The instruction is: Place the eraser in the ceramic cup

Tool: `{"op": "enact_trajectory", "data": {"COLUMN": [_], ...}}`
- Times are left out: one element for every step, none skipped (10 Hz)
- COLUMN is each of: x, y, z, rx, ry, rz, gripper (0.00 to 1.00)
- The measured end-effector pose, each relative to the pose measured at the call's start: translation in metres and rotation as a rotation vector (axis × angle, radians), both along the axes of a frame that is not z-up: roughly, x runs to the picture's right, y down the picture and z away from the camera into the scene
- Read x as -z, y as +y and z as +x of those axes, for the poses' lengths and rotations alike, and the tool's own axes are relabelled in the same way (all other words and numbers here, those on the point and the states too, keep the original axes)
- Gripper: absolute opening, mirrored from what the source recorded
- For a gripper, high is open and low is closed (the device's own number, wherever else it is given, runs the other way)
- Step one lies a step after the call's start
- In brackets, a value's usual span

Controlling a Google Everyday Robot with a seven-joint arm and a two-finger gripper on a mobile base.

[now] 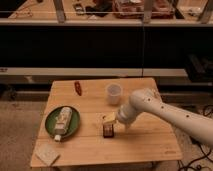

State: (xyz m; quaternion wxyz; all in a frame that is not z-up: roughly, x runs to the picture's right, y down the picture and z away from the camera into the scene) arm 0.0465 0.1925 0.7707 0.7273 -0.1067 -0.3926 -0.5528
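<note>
Camera view: hand (109,120) over eraser (108,131).

Your end effector (109,120), fingers spread, hangs just in front of the ceramic cup (114,93), over the eraser (109,131). Its arm blocks the cup's right-front. Left of the cup, open bench (90,146) runs to the green plate (73,127).

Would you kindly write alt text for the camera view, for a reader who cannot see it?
The robot's gripper hangs, jaws open, over the eraser lying on a wooden table, with the ceramic cup standing behind. A green plate, a small red item and a beige pad sit at the picture's left.
</note>
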Motion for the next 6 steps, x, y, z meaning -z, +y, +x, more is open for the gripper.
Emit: {"op": "enact_trajectory", "data": {"x": [-0.001,-0.002,-0.004,-0.008,-0.011,-0.014], "y": [-0.003,-0.005,-0.005,-0.005,-0.003,-0.001], "z": [-0.008,-0.011,-0.011,-0.009,-0.006,-0.004], "rx": [-0.012,-0.016,-0.018,-0.015,-0.009,-0.006], "ry": [-0.004,-0.004,0.000,0.007,0.014,0.016], "rz": [0.024,0.040,0.060,0.081,0.102,0.114], "gripper": [0.80,0.80,0.80,0.80,0.80,0.80]}}
